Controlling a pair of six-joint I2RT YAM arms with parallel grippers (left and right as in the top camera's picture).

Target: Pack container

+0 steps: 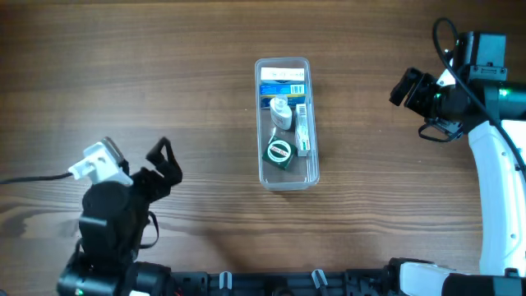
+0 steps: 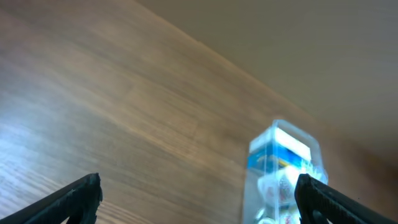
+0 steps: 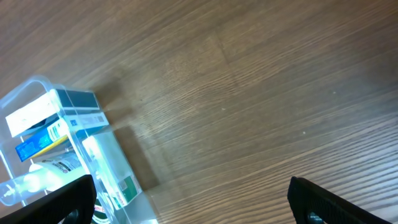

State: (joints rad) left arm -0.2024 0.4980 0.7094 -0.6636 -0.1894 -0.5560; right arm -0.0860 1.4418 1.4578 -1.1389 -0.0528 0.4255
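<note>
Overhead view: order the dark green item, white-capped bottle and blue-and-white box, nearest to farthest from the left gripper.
From the left gripper:
1. Dark green item, near end of the container.
2. White-capped bottle, middle.
3. Blue-and-white box, far end.

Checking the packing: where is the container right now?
In the overhead view, the container sits mid-table, between the left hand and the right hand, touched by neither.
</note>
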